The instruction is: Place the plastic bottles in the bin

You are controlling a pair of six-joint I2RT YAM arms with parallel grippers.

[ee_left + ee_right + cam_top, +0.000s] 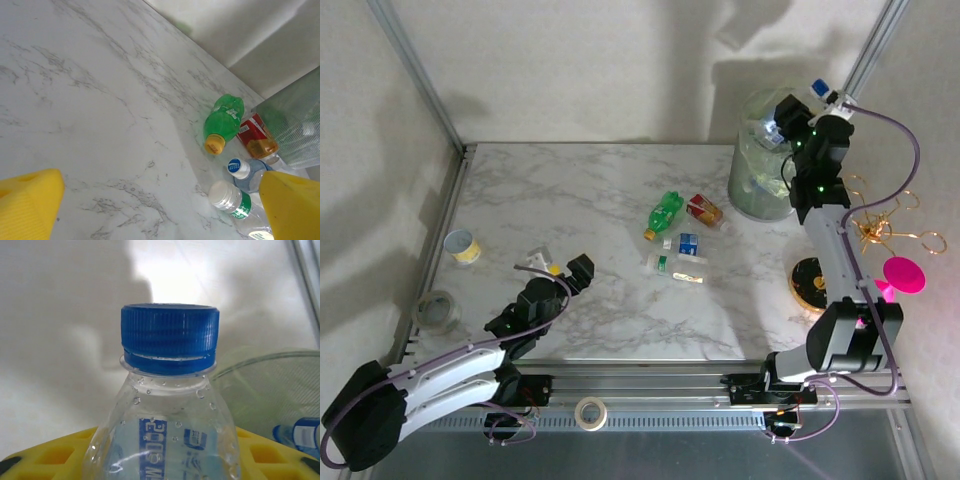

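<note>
1. Where the table (620,330) meets its near edge, the left gripper (575,272) is seen at about 7 o'clock. Its yellow fingers (30,200) are spread wide, with nothing between them.
2. At 8 o'clock a grey tape roll (437,310) is laid flat, and at 9 o'clock beyond it a yellow-banded cup (463,246) is stood upright.
3. Just past the table's middle, four plastic bottles are laid on their sides in a loose cluster.
   - A clear green-labelled bottle (675,265) is nearest.
   - A clear blue-labelled bottle (686,243) is just beyond it.
   - A green bottle (665,213) is at the cluster's 11 o'clock.
   - A red-labelled bottle (705,210) is at its 1 o'clock.
4. At 2 o'clock, in the far corner, the bin (750,190) is stood, and another bottle (300,437) is seen inside it.
5. At the bin's top, the right gripper (775,125) is clamped on a held bottle (170,405), clear with a blue cap (170,332).
</note>
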